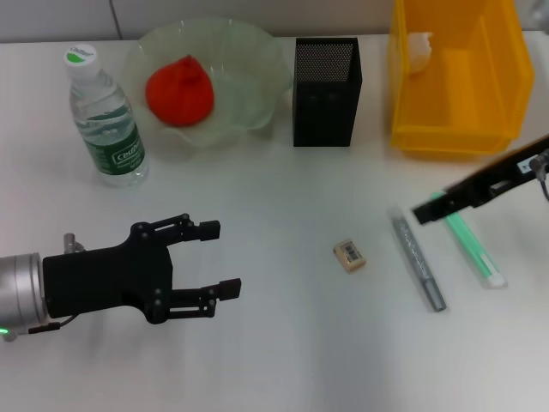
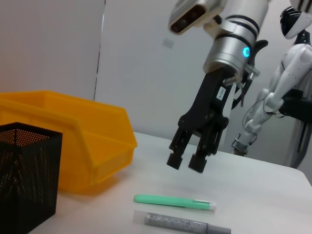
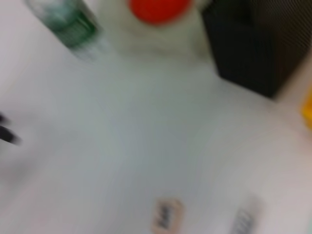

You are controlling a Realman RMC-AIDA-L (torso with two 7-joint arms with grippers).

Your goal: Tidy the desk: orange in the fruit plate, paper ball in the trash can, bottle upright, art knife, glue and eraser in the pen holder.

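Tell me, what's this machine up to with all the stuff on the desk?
It is tidying. The orange sits in the fruit plate, the paper ball in the yellow bin, the bottle upright. The right gripper, jaws slightly apart, hangs over the green art knife. Glue and eraser lie loose. The left gripper hovers open, empty.

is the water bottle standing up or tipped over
Upright: the water bottle stands on its base on the table, cap on top, left of the fruit plate.

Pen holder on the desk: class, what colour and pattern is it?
The pen holder is black, with a fine mesh pattern, clearest in the left wrist view.
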